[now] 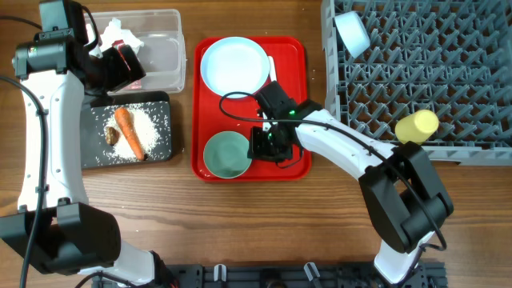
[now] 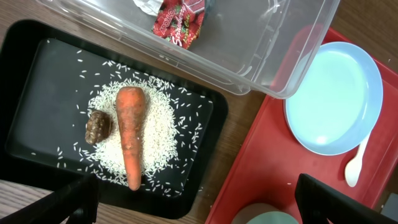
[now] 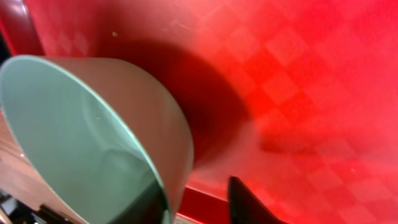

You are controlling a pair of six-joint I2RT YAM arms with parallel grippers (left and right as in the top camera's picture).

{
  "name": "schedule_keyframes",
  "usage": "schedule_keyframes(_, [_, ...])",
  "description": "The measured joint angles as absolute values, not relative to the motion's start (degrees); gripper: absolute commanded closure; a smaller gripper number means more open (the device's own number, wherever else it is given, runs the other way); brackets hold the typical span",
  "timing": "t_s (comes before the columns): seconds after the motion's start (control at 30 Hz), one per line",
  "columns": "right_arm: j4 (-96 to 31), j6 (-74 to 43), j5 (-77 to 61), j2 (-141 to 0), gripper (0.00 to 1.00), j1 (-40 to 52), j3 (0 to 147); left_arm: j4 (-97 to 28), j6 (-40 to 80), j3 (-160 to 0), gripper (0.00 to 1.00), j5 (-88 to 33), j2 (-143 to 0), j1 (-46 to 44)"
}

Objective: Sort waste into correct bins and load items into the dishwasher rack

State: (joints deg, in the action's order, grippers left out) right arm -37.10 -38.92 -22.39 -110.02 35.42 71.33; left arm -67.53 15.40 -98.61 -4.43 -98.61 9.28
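The red-and-white printed wrapper cannot be read, the round pale green bowl is flanked by parted right fingers, and left fingers are spread, empty.

The wooden tabletop carries four things directly. A clear plastic tub sits at the far left, with a black tray just beside it on the near side. A red serving tray lies in the middle, close to both. The grey dishwasher rack stands at the far right, apart from the red tray and running past the picture's edge.
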Motion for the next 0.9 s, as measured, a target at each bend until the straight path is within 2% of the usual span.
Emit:
schedule_keyframes(0.4, [-36.7,-37.3,-20.1,-109.2,0.96,34.9,73.5,-67.5,15.4,-98.6,0.00,-4.4,-98.6,9.3])
schedule_keyframes(0.53, [-41.4,-34.8,-6.8,-99.8,0.96,31.6,75.7,-67.5,15.4,-98.6,0.00,-4.4,-98.6,9.3])
schedule_keyframes(0.7, [-44.0,-32.7,23.6,-84.5,0.96,25.6,77.8,-67.5,15.4,-98.6,0.00,-4.4,-98.6,9.3])
schedule_keyframes(0.8, [-44.1,-29.6,38.7,-82.1,0.96,23.8,78.0,-67.5,15.4,-98.6,0.00,-4.4,-98.6,9.3])
schedule_keyframes(0.9, [-44.1,-24.1,47.9,-83.4,0.96,22.0,78.0,-67.5,15.4,-98.6,0.00,-4.4,-98.6,9.3])
